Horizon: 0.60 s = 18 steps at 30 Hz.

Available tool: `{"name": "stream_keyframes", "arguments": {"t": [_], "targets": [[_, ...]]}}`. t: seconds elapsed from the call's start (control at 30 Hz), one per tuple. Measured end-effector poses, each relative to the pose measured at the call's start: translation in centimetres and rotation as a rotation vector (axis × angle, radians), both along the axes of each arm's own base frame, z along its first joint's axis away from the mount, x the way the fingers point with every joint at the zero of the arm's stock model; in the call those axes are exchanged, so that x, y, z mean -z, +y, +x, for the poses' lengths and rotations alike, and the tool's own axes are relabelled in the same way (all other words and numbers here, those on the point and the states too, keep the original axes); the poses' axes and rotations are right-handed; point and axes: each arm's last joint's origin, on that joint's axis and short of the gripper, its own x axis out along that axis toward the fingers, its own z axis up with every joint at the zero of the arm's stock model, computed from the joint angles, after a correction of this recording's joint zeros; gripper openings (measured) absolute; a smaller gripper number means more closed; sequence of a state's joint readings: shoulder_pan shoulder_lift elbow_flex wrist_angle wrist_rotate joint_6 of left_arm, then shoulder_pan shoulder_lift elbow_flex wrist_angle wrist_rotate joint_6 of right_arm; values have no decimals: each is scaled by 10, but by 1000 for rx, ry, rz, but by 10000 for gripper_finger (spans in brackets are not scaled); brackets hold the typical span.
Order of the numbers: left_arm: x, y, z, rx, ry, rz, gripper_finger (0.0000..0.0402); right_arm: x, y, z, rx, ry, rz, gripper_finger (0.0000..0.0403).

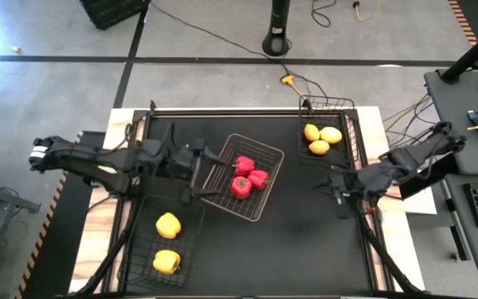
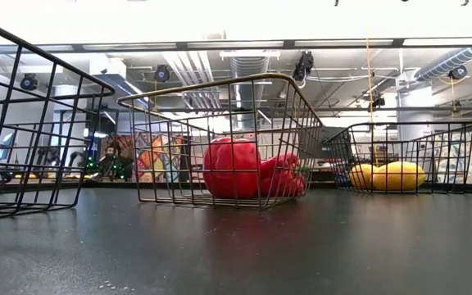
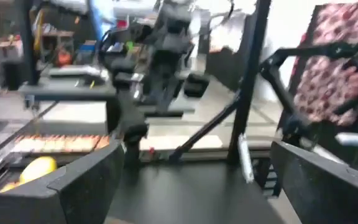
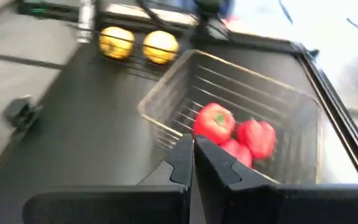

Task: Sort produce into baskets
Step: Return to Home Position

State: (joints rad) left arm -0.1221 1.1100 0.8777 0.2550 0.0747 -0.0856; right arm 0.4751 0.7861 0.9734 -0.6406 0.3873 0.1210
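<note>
Overhead, a black table (image 1: 305, 241) holds three wire baskets. A pale basket (image 1: 260, 205) sits at an angle near the middle, with three red peppers (image 1: 241, 186) bunched together inside. A black basket (image 1: 330, 104) at the far right corner holds three lemons (image 1: 322, 139). Another black basket (image 1: 143, 249), at the near left, holds two yellow peppers (image 1: 168, 225), one apart from the other. The left gripper (image 1: 197, 173) hovers just beside the pale basket's left edge, its fingers spread and holding nothing. The right gripper (image 1: 337, 193) hangs over bare table to the right of the pale basket.

From table height, the pale basket stands in the middle with the red peppers visible through its wire. The lemons show in the basket to the right. The basket on the left is cut off by the frame, with only a sliver of yellow at the edge. Neither gripper appears.

The left wrist camera shows its own fingers wide apart and empty, with the other arm beyond. A yellow shape lies to one side; I cannot tell what it is.

The right wrist camera shows its fingers pressed together and empty, pointing toward the pale basket and red peppers. The yellow peppers lie beyond.
</note>
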Motion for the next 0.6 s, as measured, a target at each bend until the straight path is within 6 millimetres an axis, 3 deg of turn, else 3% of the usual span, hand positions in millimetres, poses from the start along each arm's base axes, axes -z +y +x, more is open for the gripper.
{"name": "stream_keyframes", "arguments": {"t": [0.23, 0.43, 0.6], "targets": [[33, 19, -37, -46, 69, 16, 385, 21, -7, -19, -154, -256, -67, 9], [70, 26, -73, -4, -69, 5, 385, 55, -18, -36, -149, -454, -78, 9], [99, 28, -89, -27, -25, -19, 385, 80, -28, -52, -114, -570, -32, 9]]}}
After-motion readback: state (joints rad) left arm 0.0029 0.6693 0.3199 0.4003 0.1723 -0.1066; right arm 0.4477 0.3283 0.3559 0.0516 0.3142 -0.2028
